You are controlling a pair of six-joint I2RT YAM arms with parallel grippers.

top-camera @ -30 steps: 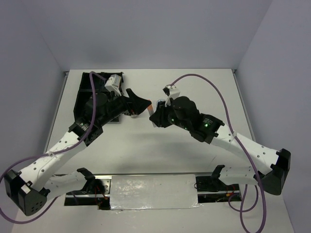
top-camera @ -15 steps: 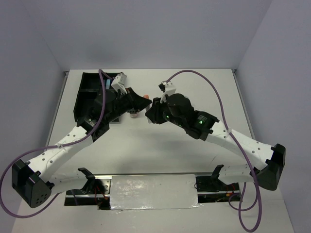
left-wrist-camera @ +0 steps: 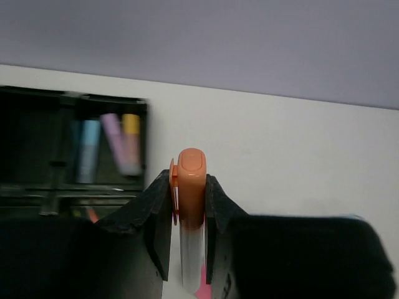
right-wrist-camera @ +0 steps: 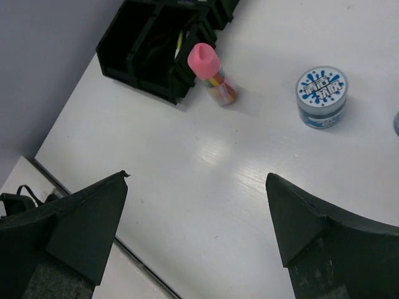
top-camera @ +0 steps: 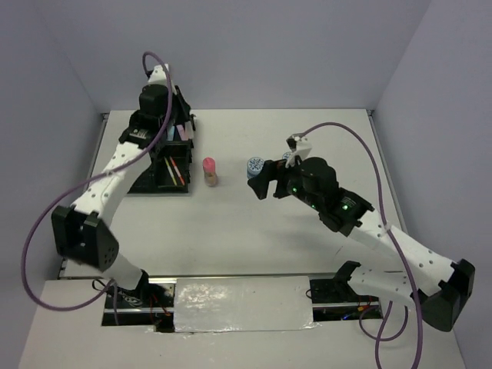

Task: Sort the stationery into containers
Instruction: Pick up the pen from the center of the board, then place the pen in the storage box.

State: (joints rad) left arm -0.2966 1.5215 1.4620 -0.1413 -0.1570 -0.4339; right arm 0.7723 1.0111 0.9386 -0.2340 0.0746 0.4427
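**Left jaws pinching an orange marker by the tray; right jaws hanging spread over the tabletop**

The left wrist view is showing what the overhead view is hiding. The left jaws are pinching an orange marker between them, its rounded cap end sticking out past the tips. Pale tabletop is lying behind it. From above, the left arm is reaching to the far left of the tabletop and is covering that marker completely.

The right wrist view is showing the right jaws spread wide with nothing between them, hanging above bare tabletop. The overhead view is showing the right jaws open there too.

The black tray is lying at the far left. From above, thin pens, orange and yellow-green, are lying in its near right compartment. Pastel markers are sitting in the far right one. In the left wrist view they are appearing blurred, in light blue, pink and yellow-orange. The other compartments are too dark to read.

A pink-capped tube is sitting just beside the tray's near right corner, apart from it. A blue-patterned tin is resting to its right, well apart. A second tin is being partly hidden by the right arm from above and is being cut off by the frame edge in the right wrist view.
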